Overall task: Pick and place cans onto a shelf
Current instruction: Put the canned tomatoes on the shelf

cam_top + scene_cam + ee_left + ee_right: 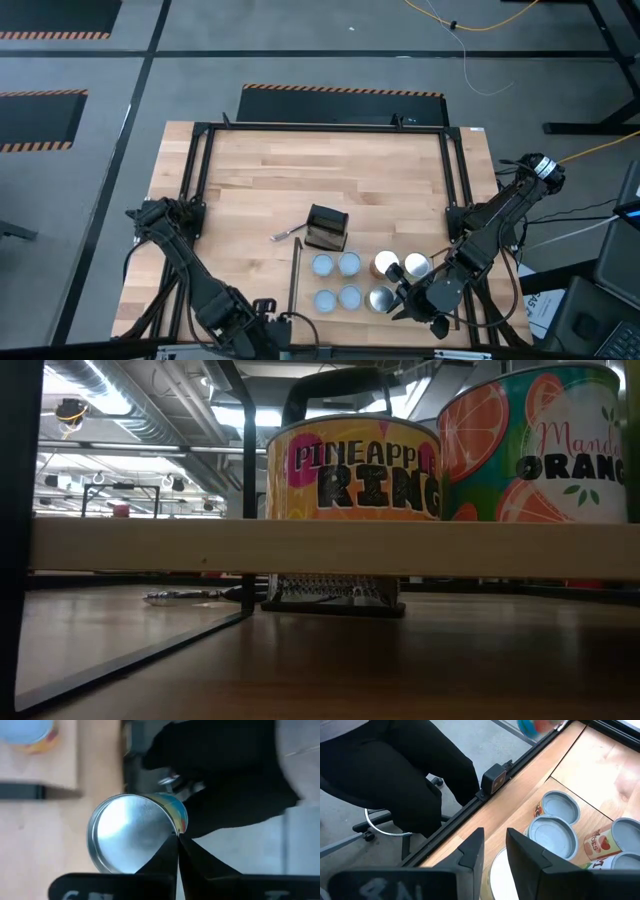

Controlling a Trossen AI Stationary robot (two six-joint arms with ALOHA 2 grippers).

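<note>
My left gripper (177, 845) is shut on a can (132, 832) with a silver end and a bright side label, held up over the table's near edge. It shows as a blur in the right wrist view (535, 726). Several cans (348, 280) with pale-blue, gold or white tops stand upright on the shelf (330, 548) near the table's front. The low view shows a pineapple can (350, 470) and an orange can (540, 445) on its board. My right gripper (495, 852) hangs open just above a white-topped can (497, 877) at the shelf's right part. My left gripper pinches the rim of the can's silver end (176, 831) between its two fingertips, which meet on that edge. The can is lifted clear of the table and tilted, its silver end facing the wrist camera.
A small black box (325, 228) and a metal utensil (285, 235) lie on the tabletop behind the shelf. A black frame (200, 160) rails the table. A person in dark clothing (405, 775) sits on a wheeled chair just beyond the near edge.
</note>
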